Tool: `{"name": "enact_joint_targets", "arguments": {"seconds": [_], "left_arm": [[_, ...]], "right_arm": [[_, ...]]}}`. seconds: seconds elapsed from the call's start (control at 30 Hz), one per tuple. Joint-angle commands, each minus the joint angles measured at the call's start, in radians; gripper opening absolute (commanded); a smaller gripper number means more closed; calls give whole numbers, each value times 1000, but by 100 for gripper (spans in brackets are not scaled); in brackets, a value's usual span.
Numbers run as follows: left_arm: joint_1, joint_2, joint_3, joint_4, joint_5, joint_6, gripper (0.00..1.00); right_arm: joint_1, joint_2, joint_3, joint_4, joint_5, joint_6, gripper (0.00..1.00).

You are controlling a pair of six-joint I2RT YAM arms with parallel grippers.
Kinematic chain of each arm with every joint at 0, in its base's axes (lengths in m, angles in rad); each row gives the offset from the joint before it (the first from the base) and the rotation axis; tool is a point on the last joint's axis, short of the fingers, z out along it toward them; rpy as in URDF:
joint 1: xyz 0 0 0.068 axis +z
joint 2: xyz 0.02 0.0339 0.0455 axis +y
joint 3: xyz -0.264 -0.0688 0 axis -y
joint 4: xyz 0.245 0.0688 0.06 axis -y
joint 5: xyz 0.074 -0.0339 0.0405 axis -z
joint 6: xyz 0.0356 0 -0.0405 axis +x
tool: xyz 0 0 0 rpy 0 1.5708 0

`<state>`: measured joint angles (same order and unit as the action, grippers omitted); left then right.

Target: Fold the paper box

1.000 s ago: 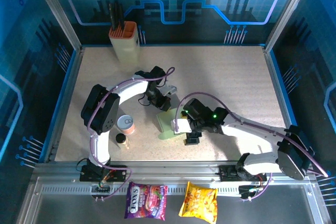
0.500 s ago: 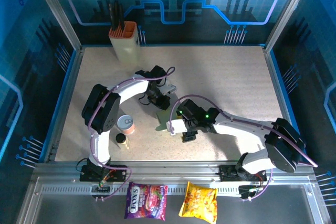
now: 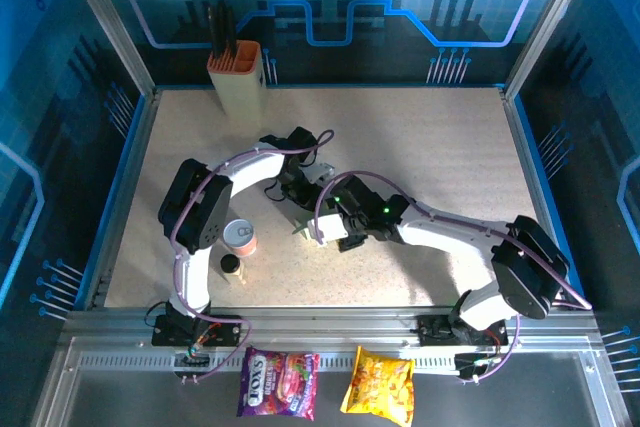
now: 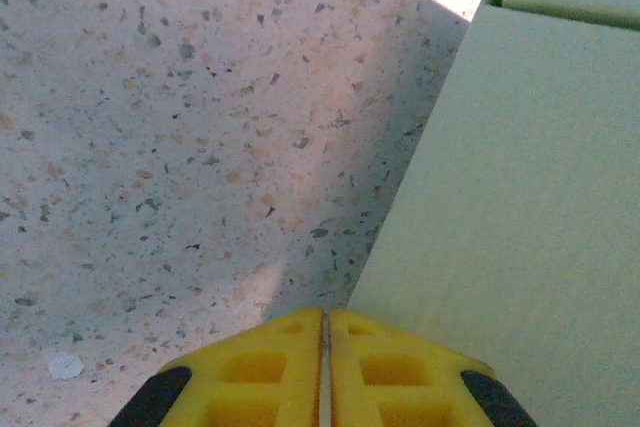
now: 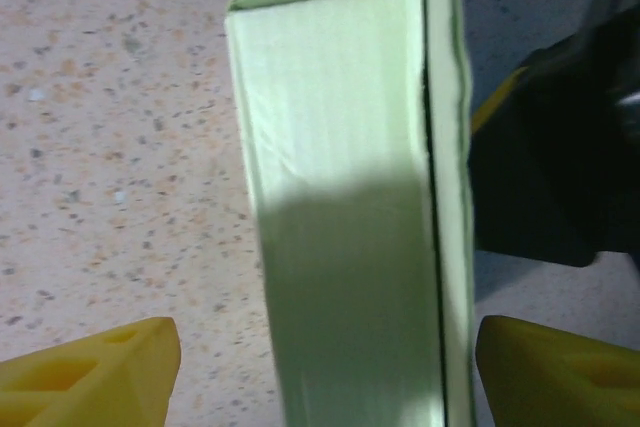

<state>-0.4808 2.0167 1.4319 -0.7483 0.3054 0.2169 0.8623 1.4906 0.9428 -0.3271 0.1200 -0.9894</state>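
Flanking the paper box [image 5: 340, 247], spread right fingers [image 5: 95, 372].

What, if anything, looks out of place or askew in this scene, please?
A purple snack packet and a yellow snack packet lie off the table on the metal ledge at its near edge. The paper box looks only partly folded, with a dark gap along one panel's edge.
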Motion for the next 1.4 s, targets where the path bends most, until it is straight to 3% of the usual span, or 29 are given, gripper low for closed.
{"name": "enact_joint_targets", "arguments": {"seconds": [0.0,0.33,0.57,0.8,1.1,1.37], "left_arm": [[-4,19,18,-32,-9,20,11],[1,8,28,-26,-13,23,11],[77,-134,-32,64,-7,-84,14],[172,-329,-138,135,-2,-183,17],[215,-489,-228,144,11,-221,22],[215,-545,-242,138,36,-232,25]], "right_arm": [[-21,30,49,5,-31,-53,75],[-65,93,162,-89,-131,-89,53],[-88,131,261,-256,-177,-47,46],[-102,192,391,-418,-217,65,45],[-58,321,496,-500,-95,223,47],[-47,319,498,-499,-75,249,61]]}}
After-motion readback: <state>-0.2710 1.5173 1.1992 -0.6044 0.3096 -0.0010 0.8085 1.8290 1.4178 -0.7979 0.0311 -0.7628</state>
